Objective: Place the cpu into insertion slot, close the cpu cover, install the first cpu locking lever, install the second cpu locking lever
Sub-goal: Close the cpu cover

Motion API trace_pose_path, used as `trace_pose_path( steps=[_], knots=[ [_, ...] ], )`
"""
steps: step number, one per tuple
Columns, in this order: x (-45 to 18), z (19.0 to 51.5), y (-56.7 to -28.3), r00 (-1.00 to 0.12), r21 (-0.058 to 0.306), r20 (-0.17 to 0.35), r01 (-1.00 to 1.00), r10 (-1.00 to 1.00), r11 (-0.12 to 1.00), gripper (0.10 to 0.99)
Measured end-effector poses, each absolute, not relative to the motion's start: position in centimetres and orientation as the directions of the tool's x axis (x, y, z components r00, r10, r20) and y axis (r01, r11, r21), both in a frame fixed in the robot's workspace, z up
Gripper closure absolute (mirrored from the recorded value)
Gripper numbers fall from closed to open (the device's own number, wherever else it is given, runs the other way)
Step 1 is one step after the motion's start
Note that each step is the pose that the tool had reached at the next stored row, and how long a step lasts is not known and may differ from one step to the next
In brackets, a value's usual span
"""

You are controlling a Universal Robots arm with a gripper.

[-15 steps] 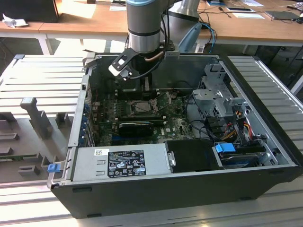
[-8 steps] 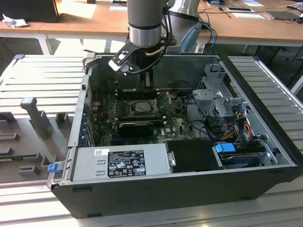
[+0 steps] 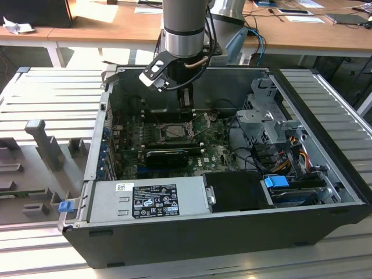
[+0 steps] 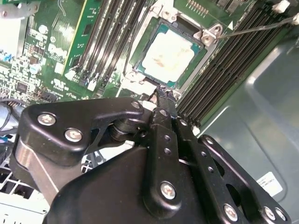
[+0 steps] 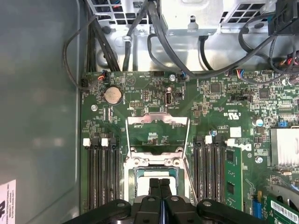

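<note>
— Since the cpu (image 4: 167,56) is square, has it any long axis?
— None. It lies flat in the slot (image 5: 135,162) with its dull metal top facing out from the board (image 5: 154,95). Its edges run parallel to the slot's rim, so it sits square, not skewed.
— And the cover (image 5: 158,121)?
— Open. In the first wrist view it is tilted up off the slot on the side towards the coin cell (image 5: 112,95), and green board shows through its window.
— What of the gripper (image 5: 159,185)?
— Its two fingers are pressed together with nothing between them. In both wrist views the tips hang close over the cpu, near one edge of the slot. I cannot tell whether they touch it.
— Anything else around the slot?
— Long black memory slots (image 5: 100,172) flank it on two sides, running the same way as the cpu's edges. In the second wrist view a thin wire lever (image 4: 254,29) stands free past one corner, reaching out over them.
— Further out?
— In the exterior view the arm reaches down into the open case (image 3: 232,232), with the gripper (image 3: 185,100) near its far wall and a grey power supply (image 3: 151,197) along the near one.
</note>
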State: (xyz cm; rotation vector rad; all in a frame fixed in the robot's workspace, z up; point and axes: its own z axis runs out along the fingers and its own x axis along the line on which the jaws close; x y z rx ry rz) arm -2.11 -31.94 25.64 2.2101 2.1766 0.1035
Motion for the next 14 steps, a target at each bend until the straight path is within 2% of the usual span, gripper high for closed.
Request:
trace_pose_path(
  steps=[14],
  knots=[
    [0.0, 26.1, -31.9, 0.015, 0.071, 0.021, 0.997, 1.0, -0.016, 0.98]
  ],
)
